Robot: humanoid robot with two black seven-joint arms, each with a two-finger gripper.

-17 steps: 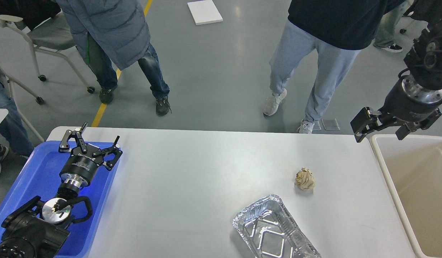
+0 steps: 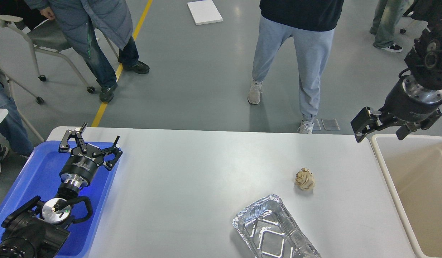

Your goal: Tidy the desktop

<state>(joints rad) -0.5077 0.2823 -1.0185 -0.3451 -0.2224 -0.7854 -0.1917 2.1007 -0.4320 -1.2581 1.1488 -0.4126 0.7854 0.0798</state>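
Observation:
The desktop [image 2: 192,179] is a light grey-white tabletop. A crumpled beige paper ball [image 2: 304,179] lies on it right of centre. An empty silver foil tray [image 2: 273,229] lies at the front edge, below the ball. My left gripper [image 2: 94,138] is open and empty, held over the blue tray [image 2: 31,175] at the table's left end. My right gripper [image 2: 382,129] is open and empty, held above the far left corner of the beige bin [image 2: 389,175], well right of the paper ball.
Two people stand on the grey floor beyond the table's far edge: one in grey trousers [image 2: 296,61], one in a dark coat [image 2: 95,28]. A wheeled chair [image 2: 52,43] stands at the far left. A white board [image 2: 204,12] lies on the floor.

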